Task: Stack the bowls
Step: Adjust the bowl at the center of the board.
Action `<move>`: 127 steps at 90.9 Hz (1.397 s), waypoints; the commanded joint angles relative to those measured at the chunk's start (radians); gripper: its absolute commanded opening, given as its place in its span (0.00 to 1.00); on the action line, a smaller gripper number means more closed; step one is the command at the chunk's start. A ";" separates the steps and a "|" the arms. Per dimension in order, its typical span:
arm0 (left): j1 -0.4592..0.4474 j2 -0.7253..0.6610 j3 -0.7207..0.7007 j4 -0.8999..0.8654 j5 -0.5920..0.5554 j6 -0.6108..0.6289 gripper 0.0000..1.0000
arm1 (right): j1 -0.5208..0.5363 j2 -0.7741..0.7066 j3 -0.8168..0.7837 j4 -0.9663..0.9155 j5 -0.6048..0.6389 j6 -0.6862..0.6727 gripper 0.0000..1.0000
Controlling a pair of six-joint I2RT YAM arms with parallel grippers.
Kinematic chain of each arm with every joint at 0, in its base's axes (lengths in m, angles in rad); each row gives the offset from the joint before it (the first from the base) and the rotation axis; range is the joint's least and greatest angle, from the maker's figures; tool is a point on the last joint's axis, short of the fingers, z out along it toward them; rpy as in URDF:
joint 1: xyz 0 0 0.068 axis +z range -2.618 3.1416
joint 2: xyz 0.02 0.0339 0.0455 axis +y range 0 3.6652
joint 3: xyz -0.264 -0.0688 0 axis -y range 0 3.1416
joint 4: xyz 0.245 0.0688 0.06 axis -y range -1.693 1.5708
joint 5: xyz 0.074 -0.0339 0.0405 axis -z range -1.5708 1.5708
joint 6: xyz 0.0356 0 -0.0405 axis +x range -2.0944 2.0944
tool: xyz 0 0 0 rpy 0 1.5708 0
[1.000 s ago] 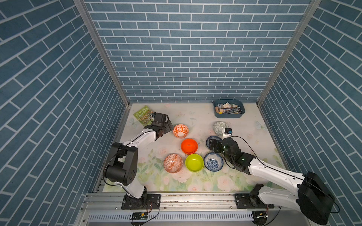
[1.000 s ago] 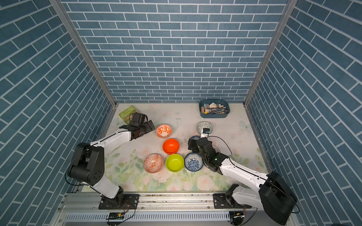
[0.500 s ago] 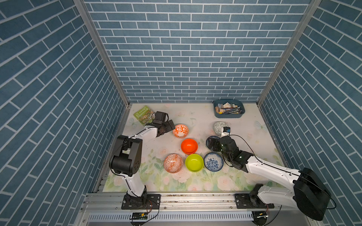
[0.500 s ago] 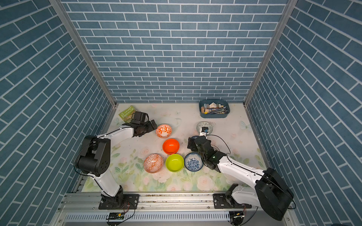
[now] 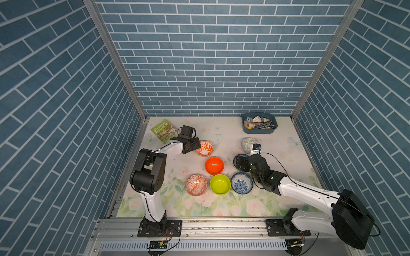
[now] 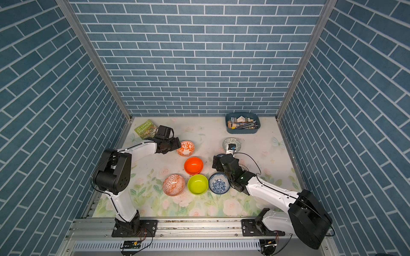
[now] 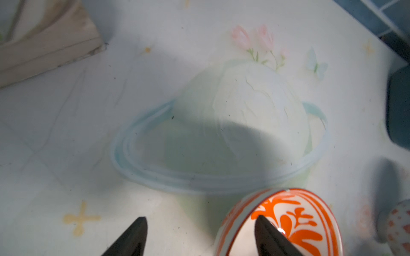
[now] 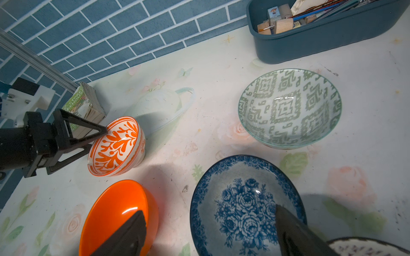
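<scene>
Nothing looks stacked yet. The left pincer is apart around the rim of the orange-and-white leafy round bowl, at eleven o'clock from the plain orange round bowl. The right pincer hangs apart and empty over the blue-flowered round bowl.

A dark blue tray sits on the floral-printed desk, close against the blue brick back wall, as both top views show. Packed inside it are pale wooden blocks and a bundle of thin pencils or brushes. Well apart from the tray, along the same back edge toward the opposite corner, a green book titled "Treehouse" lies flat at an angle. Across the desk from the tray, a metal rail runs along the front edge.
</scene>
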 commanded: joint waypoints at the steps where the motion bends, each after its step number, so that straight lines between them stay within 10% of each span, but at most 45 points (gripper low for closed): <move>1: -0.021 -0.032 -0.023 -0.026 0.010 0.012 0.72 | -0.004 0.000 0.018 0.001 0.024 -0.014 0.92; 59: -0.095 -0.079 -0.048 -0.035 -0.097 -0.011 0.20 | -0.004 -0.030 -0.010 0.016 0.015 -0.005 0.92; 109: -0.114 -0.046 -0.026 -0.063 -0.065 -0.015 0.12 | -0.005 -0.025 0.006 -0.006 0.004 -0.006 0.92; 127: -0.114 -0.128 -0.108 0.005 -0.069 -0.036 0.30 | -0.088 0.000 0.111 -0.161 -0.138 -0.007 0.92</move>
